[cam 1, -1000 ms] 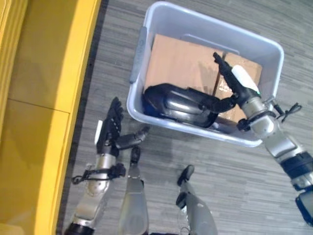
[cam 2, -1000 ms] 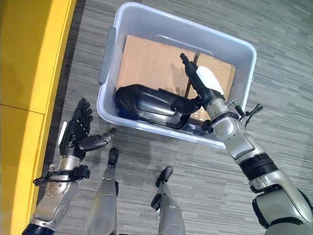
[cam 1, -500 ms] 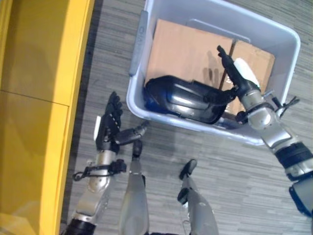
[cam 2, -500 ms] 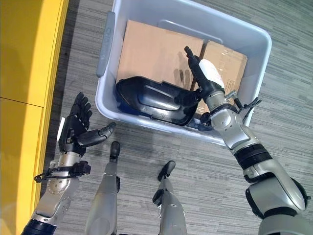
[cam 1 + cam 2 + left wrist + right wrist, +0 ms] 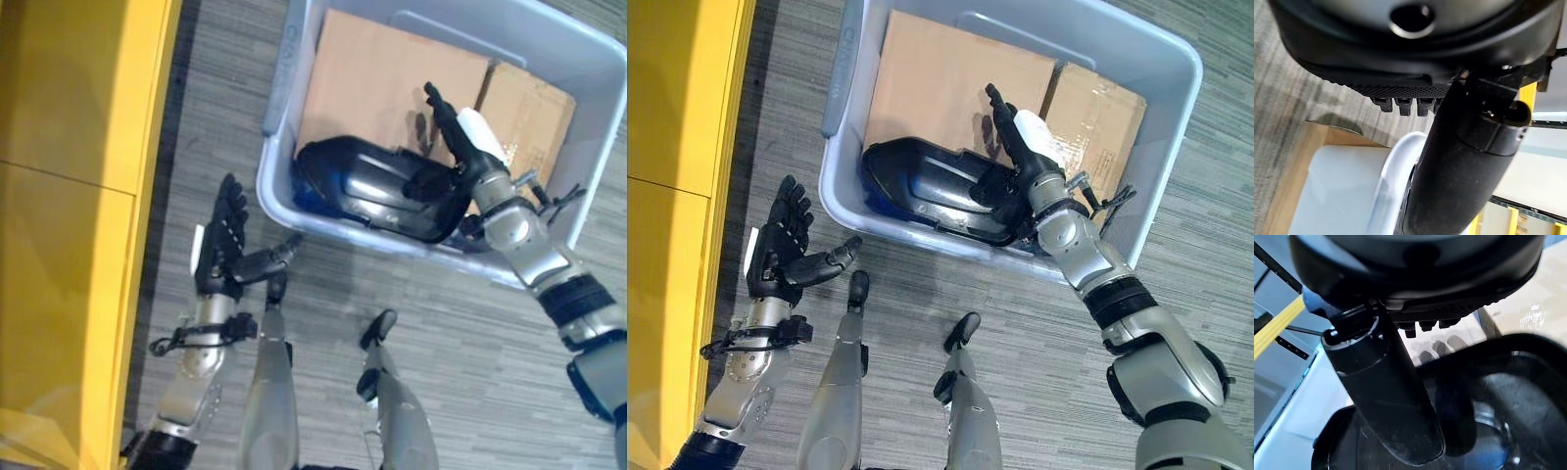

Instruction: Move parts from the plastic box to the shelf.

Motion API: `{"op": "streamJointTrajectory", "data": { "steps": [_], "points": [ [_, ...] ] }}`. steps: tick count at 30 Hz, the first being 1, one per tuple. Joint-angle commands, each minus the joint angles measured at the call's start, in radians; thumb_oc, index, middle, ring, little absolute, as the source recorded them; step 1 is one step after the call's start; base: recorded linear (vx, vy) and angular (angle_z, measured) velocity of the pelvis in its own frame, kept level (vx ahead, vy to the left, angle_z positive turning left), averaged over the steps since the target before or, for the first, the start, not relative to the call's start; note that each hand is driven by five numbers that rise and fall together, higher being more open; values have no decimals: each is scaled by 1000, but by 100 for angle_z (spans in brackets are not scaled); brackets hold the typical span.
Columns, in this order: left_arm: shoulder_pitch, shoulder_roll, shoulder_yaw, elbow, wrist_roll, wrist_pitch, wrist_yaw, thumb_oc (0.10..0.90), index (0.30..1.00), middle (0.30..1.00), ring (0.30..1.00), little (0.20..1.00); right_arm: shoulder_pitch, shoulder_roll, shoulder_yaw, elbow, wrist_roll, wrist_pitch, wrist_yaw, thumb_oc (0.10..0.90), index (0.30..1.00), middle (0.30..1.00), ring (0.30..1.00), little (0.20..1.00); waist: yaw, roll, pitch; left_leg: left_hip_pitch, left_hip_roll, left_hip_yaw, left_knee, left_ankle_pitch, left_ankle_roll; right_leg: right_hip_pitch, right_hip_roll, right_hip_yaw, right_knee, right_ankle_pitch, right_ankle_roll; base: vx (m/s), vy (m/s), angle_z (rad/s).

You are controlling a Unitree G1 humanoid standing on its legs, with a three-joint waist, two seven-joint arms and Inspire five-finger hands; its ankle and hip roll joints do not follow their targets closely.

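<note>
A pale blue-grey plastic box (image 5: 277, 171) stands on the floor. In it a glossy black curved part (image 5: 372, 186) lies along the near wall, in front of two cardboard boxes. My right hand (image 5: 458, 157) is inside the box at the part's right end. Its fingers are straight and point up, and its thumb (image 5: 1386, 396) hovers over the part. My left hand (image 5: 220, 255) hovers outside the box's near left corner, open, palm turned toward the box, holding nothing. Its thumb (image 5: 1459, 161) shows in front of the box rim (image 5: 1391, 181).
The yellow shelf (image 5: 78, 196) runs along the left side. A large cardboard box (image 5: 382, 69) and a smaller one (image 5: 529, 113) fill the back of the plastic box. Grey striped floor (image 5: 470, 372) lies around it.
The camera has shifted, so the box sits higher and further right in view. My right hand has stayed at the black part's right end. The left hand has barely moved.
</note>
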Motion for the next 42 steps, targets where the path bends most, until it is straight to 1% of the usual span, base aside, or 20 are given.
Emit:
{"op": "streamJointTrajectory", "data": {
  "steps": [1, 6, 10, 11, 12, 13, 14, 15, 19, 26, 27, 28, 29, 32, 33, 35, 42],
  "points": [
    [4, 5, -2, -145, -15, -100, 23, 900, 1000, 1000, 1000, 1000, -147, -44, 37, -16, 37, -48, -59, 900, 1000, 1000, 1000, 1000, 0, 14, -14, 29, 33, 42, -44, 26, 21, 19, -68, 1, 143, -32, 58, 0, 0, 0],
    [3, 5, -4, -153, -19, -102, 24, 900, 1000, 1000, 1000, 1000, -141, -19, 41, 4, 32, -44, -59, 900, 1000, 1000, 1000, 1000, 6, 12, -14, 7, 30, 33, -43, 27, 23, 7, -65, -5, 141, -32, 58, 0, 0, 0],
    [-1, 8, -5, -154, -17, -104, 34, 900, 1000, 1000, 1000, 1000, -151, 7, 48, 67, 34, -38, -60, 900, 1000, 1000, 1000, 1000, 11, 12, -14, -14, 29, 22, -41, 26, 25, -10, -62, -11, 143, -31, 58, 8, -8, 9],
    [-3, 7, -6, -157, -15, -106, 38, 900, 1000, 1000, 1000, 1000, -161, 17, 41, 112, 42, -36, -70, 649, 649, 649, 649, 649, 14, 14, -14, -28, 26, 20, -40, 27, 26, -19, -61, -13, 143, -32, 58, -1, 10, 6],
    [-6, 5, -11, -155, -17, -109, 39, 900, 1000, 1000, 1000, 1000, -171, 30, 48, 155, 43, -34, -73, 447, 366, 366, 366, 366, 17, 15, -14, -37, 24, 19, -39, 27, 27, -29, -60, -15, 144, -30, 58, 0, 0, 0],
    [-9, 1, -14, -151, -15, -110, 41, 900, 1000, 1000, 1000, 1000, -176, 38, 57, 175, 42, -32, -68, 400, 300, 300, 300, 300, 18, 15, -14, -47, 25, 19, -38, 28, 27, -37, -59, -16, 144, -30, 58, 0, 0, 0],
    [-7, 0, -16, -152, -14, -110, 41, 900, 1000, 1000, 1000, 1000, -179, 42, 67, 186, 36, -31, -67, 400, 300, 300, 300, 300, 19, 14, -14, -53, 25, 17, -38, 29, 27, -40, -58, -20, 143, -31, 58, 69, -17, -1],
    [1, -4, -19, -151, -17, -112, 41, 900, 1000, 1000, 1000, 1000, -172, 50, 69, 207, 37, -30, -66, 400, 300, 300, 300, 300, 21, 17, -14, -32, 27, 9, -42, 7, 19, -22, -54, -11, 146, -49, 68, 68, -24, 2],
    [-4, -7, -25, -151, -23, -111, 41, 900, 1000, 1000, 1000, 1000, -166, 68, 55, 266, 43, -29, -73, 400, 300, 300, 300, 300, 21, 21, -14, -35, 24, 7, -45, 9, 20, -25, -54, -12, 145, -50, 68, 12, 20, 5],
    [-10, -7, -25, -145, -24, -111, 40, 900, 1000, 1000, 1000, 1000, -148, 75, 50, 250, 45, -28, -66, 400, 300, 300, 300, 300, 16, 20, -14, -7, 26, 13, -54, 8, 21, -7, -54, -9, 140, -49, 68, -13, 14, 1],
    [-15, -6, -25, -144, -25, -110, 39, 900, 1000, 1000, 1000, 1000, -149, 71, 45, 245, 47, -27, -66, 400, 300, 300, 300, 300, 15, 19, -14, -22, 23, 18, -52, 29, 29, -18, -58, -20, 136, -32, 58, -69, 34, 0],
    [-15, -6, -25, -144, -25, -110, 39, 900, 1000, 1000, 1000, 1000, -149, 71, 45, 245, 47, -27, -66, 400, 300, 300, 300, 300, 15, 19, -14, -22, 23, 18, -52, 29, 29, -18, -58, -20, 136, -32, 58, -76, 43, 0],
    [-18, -6, -24, -141, -28, -110, 38, 900, 1000, 1000, 1000, 1000, -134, 65, 27, 224, 62, -30, -70, 400, 300, 300, 300, 300, 12, 16, -14, 0, 21, 22, -51, 28, 29, -1, -61, -19, 139, -32, 60, 0, 0, 0],
    [-19, -3, -22, -139, -29, -108, 35, 900, 1000, 1000, 1000, 1000, -120, 63, 13, 211, 76, -31, -67, 400, 300, 300, 300, 300, 12, 14, -14, 14, 22, 23, -50, 26, 29, 10, -61, -17, 139, -32, 60, 0, 0, 0],
    [-19, -2, -22, -138, -31, -108, 33, 900, 1000, 1000, 1000, 1000, -114, 62, 1, 204, 91, -33, -71, 400, 300, 300, 300, 300, 11, 13, -14, 22, 23, 24, -50, 25, 29, 16, -62, -17, 139, -32, 60, 0, 0, 0],
    [-20, -1, -19, -133, -37, -104, 30, 900, 1000, 1000, 1000, 1000, -81, 66, -60, 182, 162, -40, -83, 400, 300, 300, 300, 300, 10, 13, -14, 56, 24, 29, -52, 23, 28, 46, -64, -15, 137, -34, 60, -15, 8, 0],
    [-23, 13, -4, -114, -48, -85, 26, 900, 1000, 1000, 1000, 1000, -10, 102, -191, 100, 345, -65, -93, 400, 300, 300, 300, 300, 10, 4, -14, 160, 30, 41, -71, 24, 23, 137, -65, -10, 123, -30, 62, -7, -2, -2]
  ]
}}
